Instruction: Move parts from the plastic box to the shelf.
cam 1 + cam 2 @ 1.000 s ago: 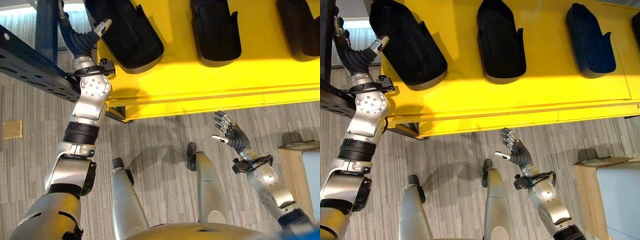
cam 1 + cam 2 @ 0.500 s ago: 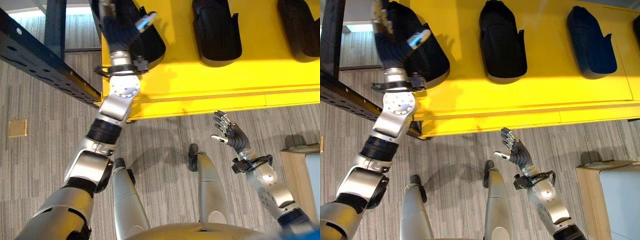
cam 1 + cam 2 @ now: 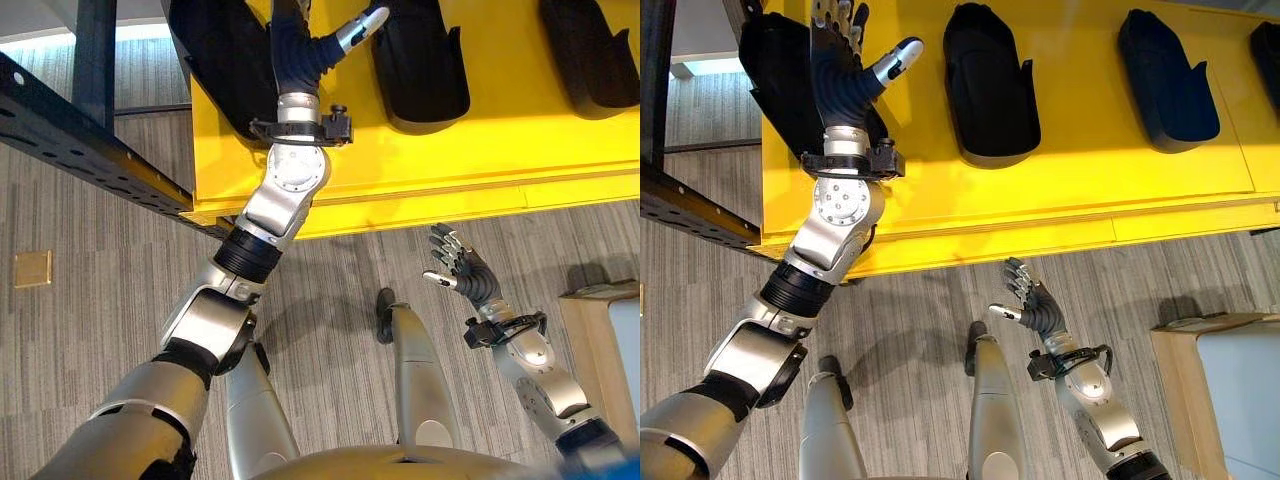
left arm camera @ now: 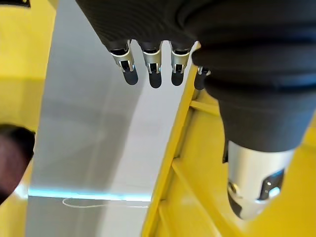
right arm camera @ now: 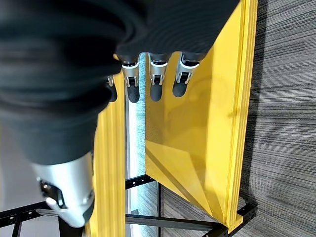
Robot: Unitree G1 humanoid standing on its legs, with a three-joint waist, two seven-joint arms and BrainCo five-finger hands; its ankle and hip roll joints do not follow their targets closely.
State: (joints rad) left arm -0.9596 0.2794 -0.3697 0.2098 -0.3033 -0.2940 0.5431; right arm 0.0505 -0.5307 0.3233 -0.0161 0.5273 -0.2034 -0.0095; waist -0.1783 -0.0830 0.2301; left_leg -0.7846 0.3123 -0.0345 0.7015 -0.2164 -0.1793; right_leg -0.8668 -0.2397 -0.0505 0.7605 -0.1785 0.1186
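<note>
Several black moulded parts lie in a row on the yellow shelf (image 3: 1060,190): one at the left end (image 3: 770,70), one in the middle (image 3: 985,85), one further right (image 3: 1165,85). My left hand (image 3: 840,65) is raised over the right side of the leftmost part, fingers straight, thumb spread toward the middle part, holding nothing. Its fingertips (image 4: 150,74) show straight in the left wrist view. My right hand (image 3: 1042,308) hovers low over the floor in front of the shelf, open and empty, its fingers (image 5: 155,84) straight.
A dark metal rack beam (image 3: 80,140) runs diagonally at the left, beside the shelf's end. A tan-rimmed box (image 3: 1210,380) stands on the floor at the lower right. A small tan square (image 3: 30,268) lies on the grey floor at the left.
My left arm has swung to the right, from the shelf's left end across the leftmost black part toward the middle part. My right hand has stayed in place.
</note>
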